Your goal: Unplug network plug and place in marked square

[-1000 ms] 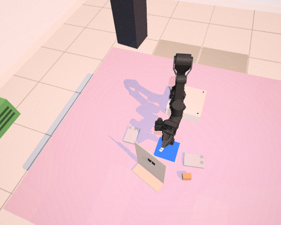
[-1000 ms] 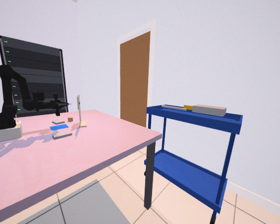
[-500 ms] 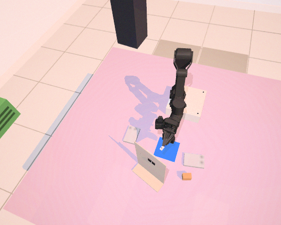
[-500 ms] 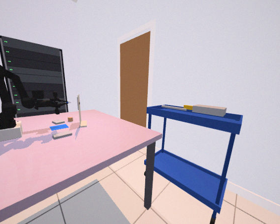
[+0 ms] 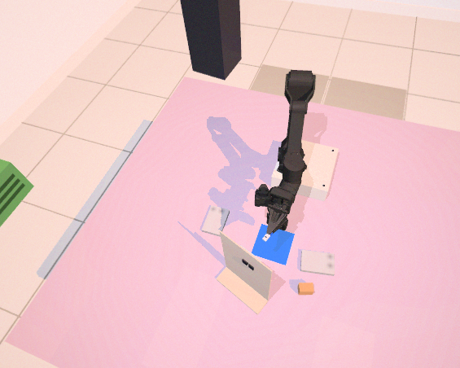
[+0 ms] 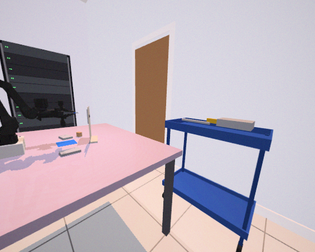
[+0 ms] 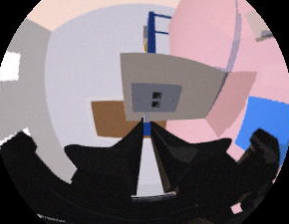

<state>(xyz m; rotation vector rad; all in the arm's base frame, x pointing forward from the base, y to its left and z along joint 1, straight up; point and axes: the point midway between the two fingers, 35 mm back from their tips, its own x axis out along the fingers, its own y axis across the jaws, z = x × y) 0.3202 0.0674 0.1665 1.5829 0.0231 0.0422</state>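
The small plug (image 5: 266,237) (image 6: 76,112) (image 7: 146,117) is between the fingertips of my gripper (image 5: 269,234) (image 6: 74,112) (image 7: 145,123), which is shut on it. Its white end sticks out ahead and a blue part shows between the fingers. The plug is in the air, clear of the upright panel (image 5: 257,278) (image 6: 90,126) (image 7: 199,74). The panel's grey socket plate (image 7: 140,97) faces me with two dark openings. The marked blue square (image 5: 283,244) (image 6: 67,143) (image 7: 266,123) lies flat on the table, well below the gripper. The plug's tab is too small to make out.
A flat grey box (image 5: 215,220) (image 6: 70,151) and another one (image 5: 317,262) (image 6: 65,137) flank the blue square. An orange block (image 5: 306,288) (image 6: 79,134) lies beyond the second box. The panel's foot (image 5: 243,290) (image 6: 94,139) extends away from the arm.
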